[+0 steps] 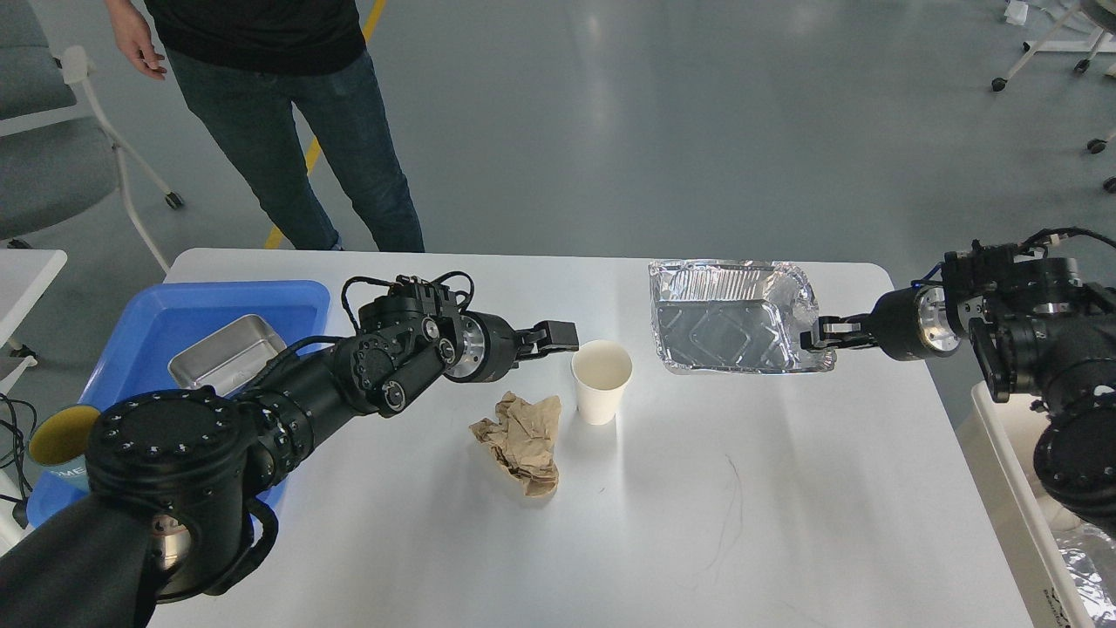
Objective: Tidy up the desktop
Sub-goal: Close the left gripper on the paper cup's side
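- Head view: white desk (pixel 663 523) across the middle of the frame, two loose things on it: one paper cup (pixel 602 380), one crumpled brown paper (pixel 521 440); one foil tray (pixel 731 316) held above it.
- Left hand (pixel 555 336) just left of the cup's rim, apart from it; fingers seen end-on, so cannot tell whether released or clenched.
- Right hand (pixel 819 335) clenched on the foil tray's right rim.
- Likely handling: foil thin, light, easily dented, best taken by the rolled rim; cup light and tippy, best pinched at the wall near the top; paper soft, graspable anywhere.
- At the desk's left end: one blue tray (pixel 161 323) holding one steel pan (pixel 228 356); one yellow-lined cup (pixel 61 440) at its near corner.
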`<state>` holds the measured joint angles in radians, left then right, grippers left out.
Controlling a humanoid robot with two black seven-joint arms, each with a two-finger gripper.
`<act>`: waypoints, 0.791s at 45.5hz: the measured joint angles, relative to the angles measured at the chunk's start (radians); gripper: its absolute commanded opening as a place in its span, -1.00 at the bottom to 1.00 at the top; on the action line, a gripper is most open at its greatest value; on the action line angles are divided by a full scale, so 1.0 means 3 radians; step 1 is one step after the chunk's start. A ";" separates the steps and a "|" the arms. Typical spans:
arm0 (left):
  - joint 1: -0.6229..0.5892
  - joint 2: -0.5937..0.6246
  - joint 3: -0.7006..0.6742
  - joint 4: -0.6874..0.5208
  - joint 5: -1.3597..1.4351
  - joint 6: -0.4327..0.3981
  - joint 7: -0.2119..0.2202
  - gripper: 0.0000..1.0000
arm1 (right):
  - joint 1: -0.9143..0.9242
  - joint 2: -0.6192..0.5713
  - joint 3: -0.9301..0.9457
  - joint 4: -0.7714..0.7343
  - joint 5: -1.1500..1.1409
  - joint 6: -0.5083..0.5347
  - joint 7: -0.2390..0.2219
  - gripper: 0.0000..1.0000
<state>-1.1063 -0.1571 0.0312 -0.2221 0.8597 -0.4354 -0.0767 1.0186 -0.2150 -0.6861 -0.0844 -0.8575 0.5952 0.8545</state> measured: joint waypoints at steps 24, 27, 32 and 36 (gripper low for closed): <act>0.0098 -0.0034 0.0174 0.0021 -0.0136 0.0198 -0.0007 0.94 | 0.0005 -0.0004 0.0001 -0.0005 0.0001 0.0005 0.0004 -1.00; 0.0098 -0.0034 0.0175 0.0019 -0.0216 0.0084 -0.0005 0.94 | 0.0005 -0.0007 0.0001 -0.0005 0.0001 0.0005 0.0004 -1.00; 0.0098 -0.0034 0.0177 0.0019 -0.0289 -0.0011 -0.0001 0.94 | 0.0005 -0.0009 0.0001 -0.0005 0.0001 0.0005 0.0005 -1.00; 0.0098 -0.0034 0.0177 0.0019 -0.0304 -0.0036 0.0003 0.94 | 0.0005 -0.0009 0.0001 -0.0005 0.0001 0.0005 0.0005 -1.00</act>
<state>-1.0768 -0.1672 0.0842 -0.2162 0.7684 -0.4461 -0.0760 1.0201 -0.2178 -0.6856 -0.0859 -0.8573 0.5967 0.8559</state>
